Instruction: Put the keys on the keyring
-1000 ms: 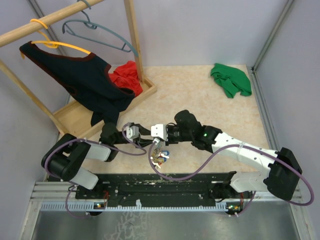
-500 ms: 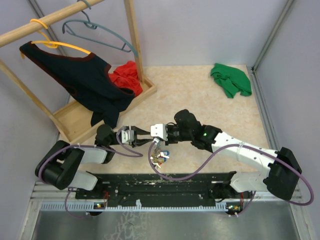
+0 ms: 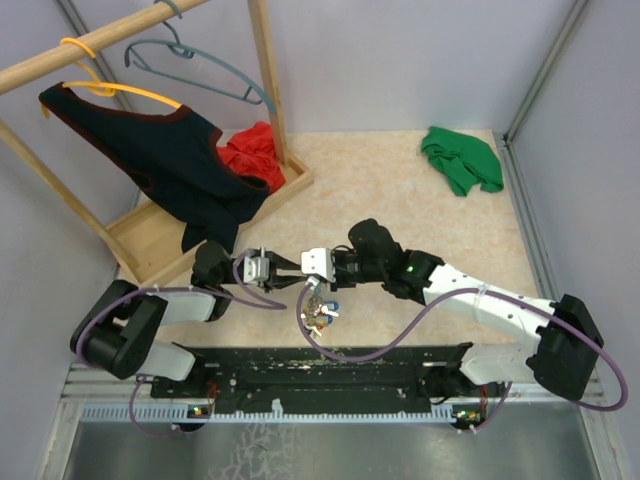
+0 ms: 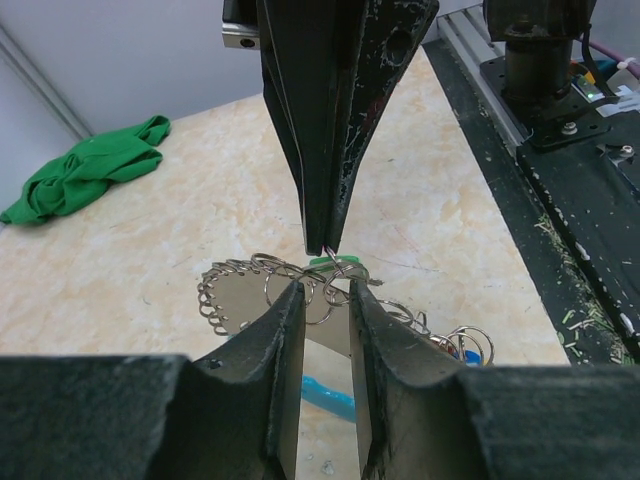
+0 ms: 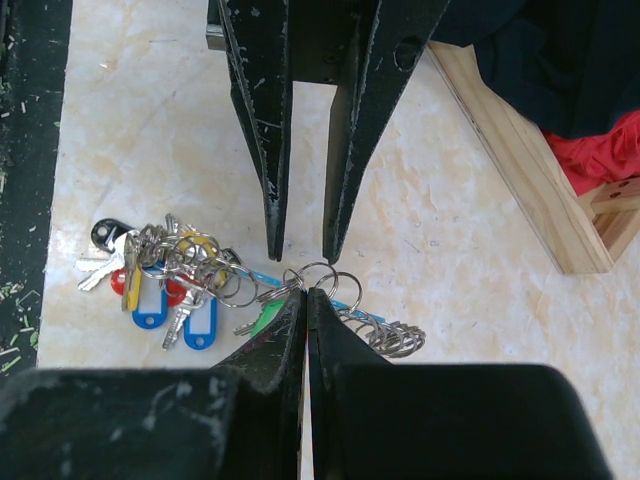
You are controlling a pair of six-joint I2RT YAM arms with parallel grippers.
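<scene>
- Nearest the bases: bunch of blue, yellow and red plastic key tags (image 5: 160,285) with thin silvery keys (image 5: 95,272), hanging above the pale marbled table (image 3: 400,190); hard, flat, glossy.
- Joined to it through small wire split rings (image 5: 322,278): bracelet-like silvery beaded keyring (image 5: 385,337) with a light-blue segment, stretched out sideways; limp, chain-like, likely to swing.
- Beside those rings: small metal key with green plastic head (image 5: 262,320), blade hardly visible.
- Black tapered right gripper (image 5: 305,297): pressed together on one thin split ring of the keyring, holding it.
- Black tapered left gripper (image 4: 325,288): facing the right one tip to tip, across the keyring's long axis, jaws apart by a narrow gap, straddling the same rings and the green head; not clamped on anything visible.
- Judged as the deciding relation: green head directly ahead of the left gripper, between its tips; left arm the nearer.
- Farther: light wooden rack base (image 5: 520,170); farthest, crumpled soft green cloth (image 3: 460,160).
</scene>
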